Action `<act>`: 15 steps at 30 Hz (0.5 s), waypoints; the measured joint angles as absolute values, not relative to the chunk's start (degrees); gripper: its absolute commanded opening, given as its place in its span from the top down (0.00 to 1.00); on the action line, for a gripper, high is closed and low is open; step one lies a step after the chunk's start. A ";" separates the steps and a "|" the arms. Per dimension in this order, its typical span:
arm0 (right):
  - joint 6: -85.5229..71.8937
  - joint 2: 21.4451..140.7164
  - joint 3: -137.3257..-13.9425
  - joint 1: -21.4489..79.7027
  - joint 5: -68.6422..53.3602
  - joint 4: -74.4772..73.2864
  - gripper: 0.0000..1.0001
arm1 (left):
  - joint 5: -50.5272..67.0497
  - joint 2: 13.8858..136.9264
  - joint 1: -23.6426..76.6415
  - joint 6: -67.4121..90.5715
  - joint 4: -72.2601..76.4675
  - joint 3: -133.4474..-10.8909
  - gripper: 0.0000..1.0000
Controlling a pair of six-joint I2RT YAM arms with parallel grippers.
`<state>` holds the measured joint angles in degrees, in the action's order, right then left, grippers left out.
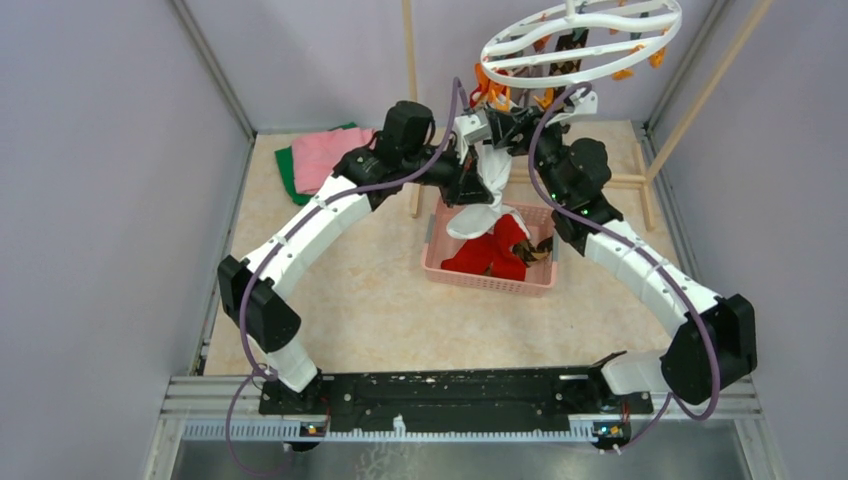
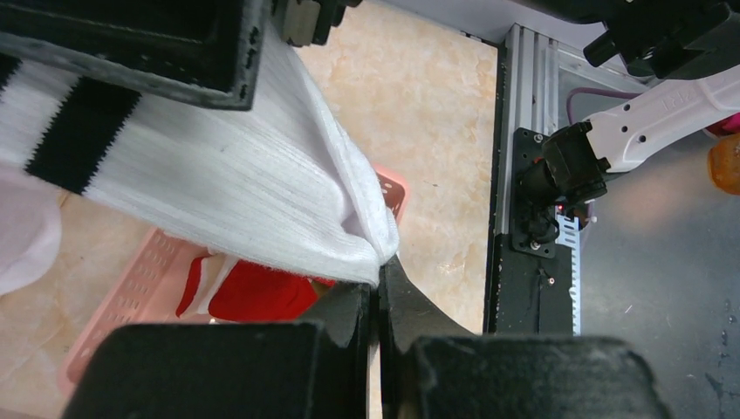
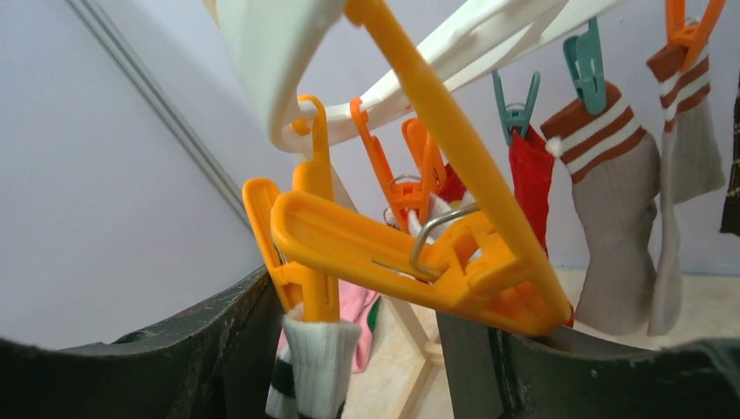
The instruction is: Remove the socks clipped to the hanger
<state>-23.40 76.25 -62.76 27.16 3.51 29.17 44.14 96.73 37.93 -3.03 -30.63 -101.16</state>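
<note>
white sock (image 1: pixel 489 182) hanging over pink basket (image 1: pixel 490 284), hanger (image 1: pixel 492 45) above

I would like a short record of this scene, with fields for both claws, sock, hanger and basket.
left claw: shut on middle of white sock
right claw: around orange clip; grip unclear
sock cuff: pinched by second orange clip, under hanger
also clipped: red sock, grey sock
pink basket: holds red socks

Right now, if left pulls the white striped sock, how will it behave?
Probably floppy: the sock drapes and bends where the left gripper pinches it. Likely light, not slippery: ribbed knit. May stretch before the orange clip lets go.
</note>
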 measured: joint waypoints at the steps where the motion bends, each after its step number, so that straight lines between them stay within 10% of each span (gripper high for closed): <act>1: -23.16 76.38 -62.98 27.16 3.68 29.34 0.40 | 43.99 96.75 38.09 -3.03 -30.63 -101.16 1.00; 11: -22.90 77.80 -64.97 27.22 4.12 33.93 0.42 | 41.65 97.56 39.46 -2.94 -30.59 -101.95 1.00; 15: -22.87 78.46 -64.97 27.22 4.75 35.53 0.67 | 40.97 98.04 39.53 -2.66 -30.52 -102.43 1.00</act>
